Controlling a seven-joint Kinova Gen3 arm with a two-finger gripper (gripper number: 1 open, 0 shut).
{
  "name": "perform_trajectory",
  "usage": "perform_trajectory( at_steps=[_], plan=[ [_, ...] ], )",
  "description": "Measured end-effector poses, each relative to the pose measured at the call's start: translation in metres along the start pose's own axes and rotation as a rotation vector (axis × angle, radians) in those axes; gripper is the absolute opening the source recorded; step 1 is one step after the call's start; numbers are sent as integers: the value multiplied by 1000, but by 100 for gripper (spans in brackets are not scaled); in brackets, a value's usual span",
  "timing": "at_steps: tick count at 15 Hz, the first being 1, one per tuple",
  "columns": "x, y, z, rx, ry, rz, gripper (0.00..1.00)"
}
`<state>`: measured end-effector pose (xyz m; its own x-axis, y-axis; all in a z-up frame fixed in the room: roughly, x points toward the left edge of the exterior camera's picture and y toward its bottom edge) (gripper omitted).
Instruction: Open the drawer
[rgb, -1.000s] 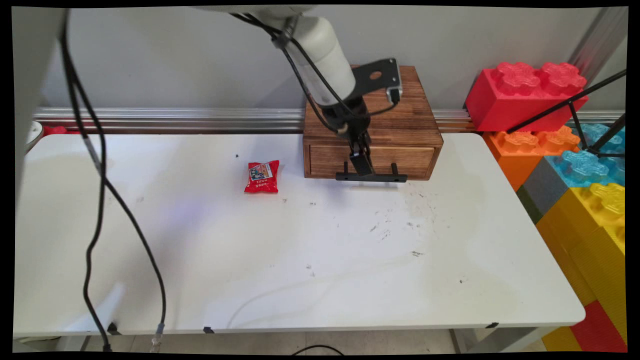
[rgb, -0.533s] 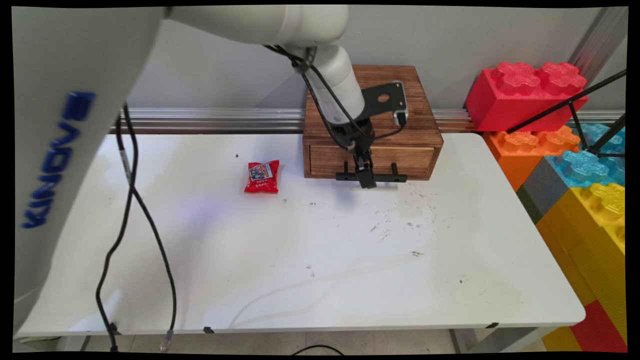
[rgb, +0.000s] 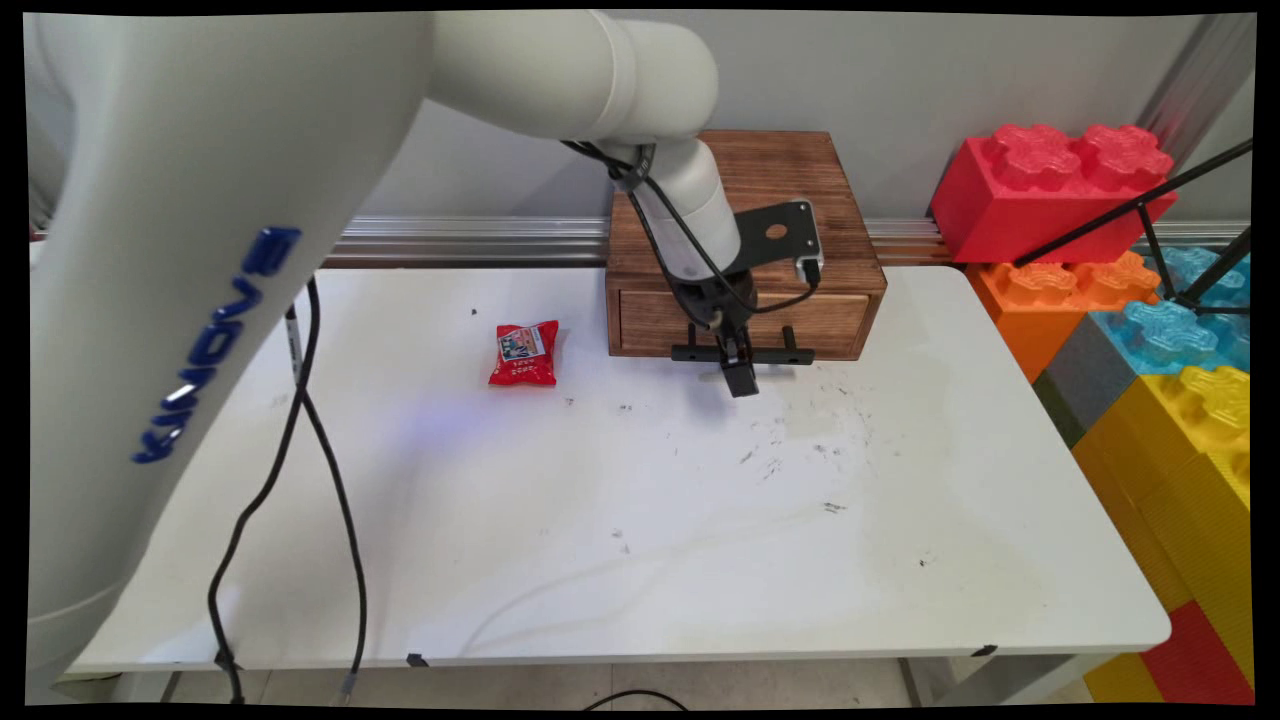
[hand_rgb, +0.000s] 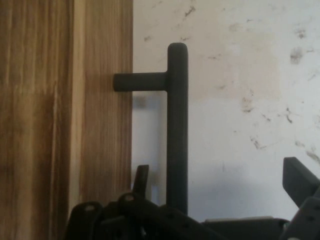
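Hand view: found end effector spread wide, gripping nothing, fingers either side of black handle fronting wooden drawer box, over bench.

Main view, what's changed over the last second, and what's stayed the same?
The gripper has come down and toward the table's near side, from level with the drawer's black handle to just in front of it, fingers straddling the bar in the hand view. Nothing was gripped or let go. The wooden drawer box, its drawer shut, and the red snack packet have not moved.
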<state>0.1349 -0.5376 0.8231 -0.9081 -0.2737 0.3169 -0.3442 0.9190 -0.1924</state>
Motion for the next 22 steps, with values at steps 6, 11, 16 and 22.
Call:
perform_trajectory(
  at_steps=[6,11,16,22],
  plan=[
    [-1,1,18,5,5,-9,100],
    [-3,5,28,2,15,-10,100],
    [-6,13,30,-9,29,-9,100],
    [-12,32,23,-34,43,3,100]
  ],
)
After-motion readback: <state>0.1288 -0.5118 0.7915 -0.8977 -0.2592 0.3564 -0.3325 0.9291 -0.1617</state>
